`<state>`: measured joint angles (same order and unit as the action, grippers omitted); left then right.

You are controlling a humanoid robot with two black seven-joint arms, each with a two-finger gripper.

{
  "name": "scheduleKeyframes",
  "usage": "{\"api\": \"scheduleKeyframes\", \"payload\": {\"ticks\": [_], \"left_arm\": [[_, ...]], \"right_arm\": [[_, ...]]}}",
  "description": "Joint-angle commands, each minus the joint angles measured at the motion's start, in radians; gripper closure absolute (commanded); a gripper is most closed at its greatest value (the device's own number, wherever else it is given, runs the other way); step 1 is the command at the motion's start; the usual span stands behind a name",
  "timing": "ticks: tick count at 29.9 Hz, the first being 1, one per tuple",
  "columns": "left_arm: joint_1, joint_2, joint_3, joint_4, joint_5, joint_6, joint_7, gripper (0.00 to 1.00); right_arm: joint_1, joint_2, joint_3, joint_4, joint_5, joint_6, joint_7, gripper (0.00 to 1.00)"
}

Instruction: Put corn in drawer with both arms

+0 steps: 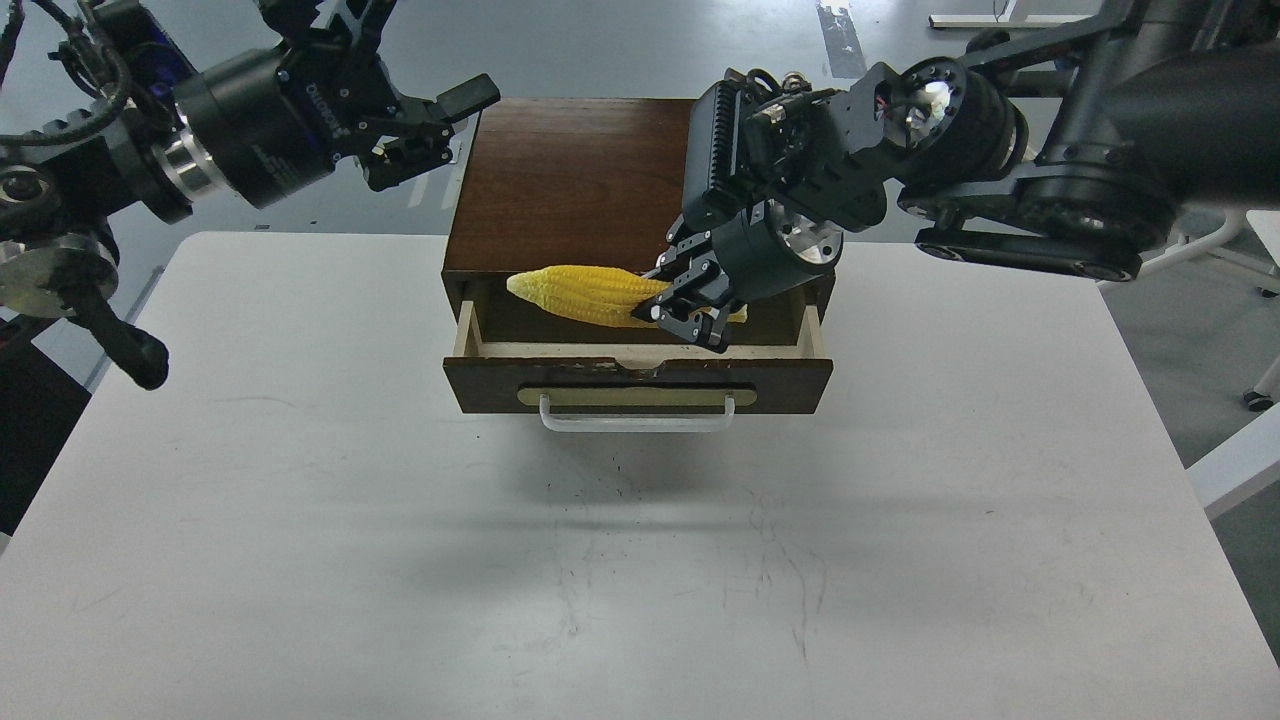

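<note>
The dark brown wooden box (pixel 570 190) stands at the back middle of the table. Its drawer (pixel 636 384) is pulled partly out, with the white bar handle facing me. My right gripper (pixel 688 310) is opening at the thick end of the yellow corn (pixel 580 294), letting it go crosswise over the open drawer, tip pointing left. My left gripper (pixel 430 135) hangs in the air beyond the box's back left corner, its fingers spread and empty.
The white table (pixel 640 560) carries only the box. Its left, right and back edges show. Grey floor lies beyond, with a white frame (pixel 1235 470) at the right.
</note>
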<state>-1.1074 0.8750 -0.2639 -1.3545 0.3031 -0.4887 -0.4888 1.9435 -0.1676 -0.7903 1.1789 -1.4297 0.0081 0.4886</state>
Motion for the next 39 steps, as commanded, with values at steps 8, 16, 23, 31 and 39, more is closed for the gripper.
{"api": "scheduleKeyframes", "payload": {"ticks": [8, 16, 23, 31, 39], "left_arm": [[0.0, -0.001, 0.0, 0.0, 0.001, 0.0, 0.0, 0.01], [0.001, 0.004, 0.0, 0.0, -0.001, 0.0, 0.0, 0.01], [0.017, 0.007, 0.0, 0.0, -0.013, 0.0, 0.0, 0.01], [0.069, -0.002, -0.014, 0.003, -0.016, 0.0, 0.0, 0.01], [0.158, -0.002, -0.047, 0.005, -0.019, 0.12, 0.0, 0.01]], "right_arm": [[-0.005, -0.015, -0.004, 0.007, 0.022, -0.002, 0.0, 0.07], [0.008, -0.13, 0.078, 0.008, 0.228, 0.0, 0.0, 0.02], [-0.049, -0.358, 0.158, 0.028, 0.604, 0.009, 0.0, 0.02], [-0.458, -0.624, 0.478, 0.071, 0.992, 0.009, 0.0, 0.0], [-0.945, -0.722, 0.873, 0.117, 1.201, 0.009, 0.0, 0.0]]}}
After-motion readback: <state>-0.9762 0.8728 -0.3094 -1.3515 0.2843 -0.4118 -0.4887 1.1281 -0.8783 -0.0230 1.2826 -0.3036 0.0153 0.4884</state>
